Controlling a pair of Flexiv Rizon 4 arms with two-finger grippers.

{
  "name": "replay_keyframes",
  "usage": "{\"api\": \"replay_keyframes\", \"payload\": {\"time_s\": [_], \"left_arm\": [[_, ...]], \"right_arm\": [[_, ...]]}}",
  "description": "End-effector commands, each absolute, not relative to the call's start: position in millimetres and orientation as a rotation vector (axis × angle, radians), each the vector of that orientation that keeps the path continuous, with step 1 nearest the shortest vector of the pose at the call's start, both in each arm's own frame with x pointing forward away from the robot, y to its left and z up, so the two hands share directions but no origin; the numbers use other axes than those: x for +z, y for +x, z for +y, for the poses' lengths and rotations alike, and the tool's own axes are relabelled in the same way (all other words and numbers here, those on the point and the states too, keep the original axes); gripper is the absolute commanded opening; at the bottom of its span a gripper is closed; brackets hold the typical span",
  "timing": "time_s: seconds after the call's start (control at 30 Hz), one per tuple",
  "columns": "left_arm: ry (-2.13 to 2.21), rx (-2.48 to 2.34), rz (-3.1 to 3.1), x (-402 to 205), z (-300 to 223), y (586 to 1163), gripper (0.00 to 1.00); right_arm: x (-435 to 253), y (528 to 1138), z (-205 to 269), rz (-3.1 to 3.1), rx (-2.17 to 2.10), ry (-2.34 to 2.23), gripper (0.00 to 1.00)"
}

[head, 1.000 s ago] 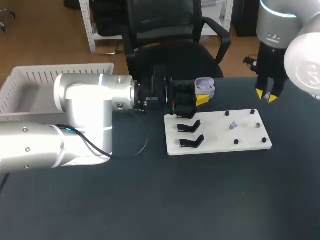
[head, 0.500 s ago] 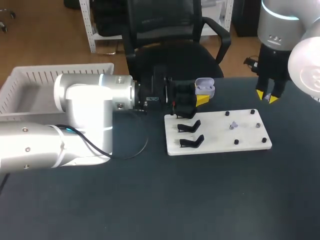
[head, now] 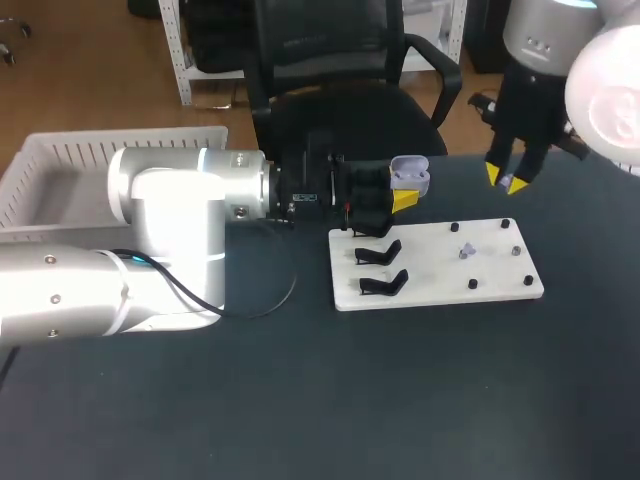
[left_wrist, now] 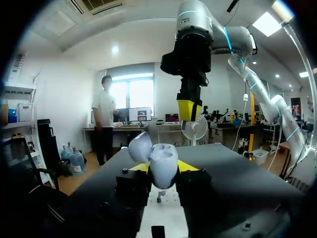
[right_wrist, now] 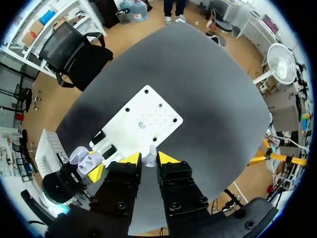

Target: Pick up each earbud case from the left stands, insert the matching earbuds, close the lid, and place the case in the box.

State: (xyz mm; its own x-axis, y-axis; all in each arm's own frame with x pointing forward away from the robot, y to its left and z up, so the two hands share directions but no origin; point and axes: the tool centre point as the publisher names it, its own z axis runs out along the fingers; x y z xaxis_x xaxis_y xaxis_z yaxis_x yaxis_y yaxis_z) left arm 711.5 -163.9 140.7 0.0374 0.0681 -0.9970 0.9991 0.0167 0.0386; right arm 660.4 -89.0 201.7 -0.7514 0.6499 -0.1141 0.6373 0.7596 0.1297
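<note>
Lavender case (head: 411,176), lid (left_wrist: 140,146) swung up, sits off the stands (head: 379,252) and is clamped from both sides in the left pincer (left_wrist: 161,168), held above the far left corner of the white board (head: 500,285). The pick-up for this case looks done. The right pincer (head: 506,181) hangs above the counter (head: 400,400) beyond the board, well apart from the case, its yellow tips pinched on a small pale piece that I take for an earbud (right_wrist: 150,158). A second earbud (head: 465,250) lies on the board among the pegs. What is left, by my reckoning, is seating both earbuds, shutting the lid and carrying the case to the box (head: 60,160) at the far left. The two stands in plain sight are bare, so this may be the last case, though I cannot be sure. Much is hidden: the left arm covers the right part of the box, though its left part looks empty, and the left pincer body covers the board's far left corner. Whether the case wells hold anything yet is too small to make out, and the piece in the right pincer shows only as a sliver between the tips.
</note>
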Motion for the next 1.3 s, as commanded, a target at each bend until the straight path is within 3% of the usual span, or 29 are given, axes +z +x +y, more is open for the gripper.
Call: {"api": "replay_keyframes", "payload": {"time_s": [0.03,1.3], "left_arm": [[1.256,-1.129,1.234,139.6,-164.0,709.7,0.00],[1.256,-1.129,1.234,139.6,-164.0,709.7,0.00]], "right_arm": [[205.3,665.4,-73.3,2.817,0.119,1.035,0.00],[213.3,690.0,4.9,2.890,0.198,0.817,0.00]]}}
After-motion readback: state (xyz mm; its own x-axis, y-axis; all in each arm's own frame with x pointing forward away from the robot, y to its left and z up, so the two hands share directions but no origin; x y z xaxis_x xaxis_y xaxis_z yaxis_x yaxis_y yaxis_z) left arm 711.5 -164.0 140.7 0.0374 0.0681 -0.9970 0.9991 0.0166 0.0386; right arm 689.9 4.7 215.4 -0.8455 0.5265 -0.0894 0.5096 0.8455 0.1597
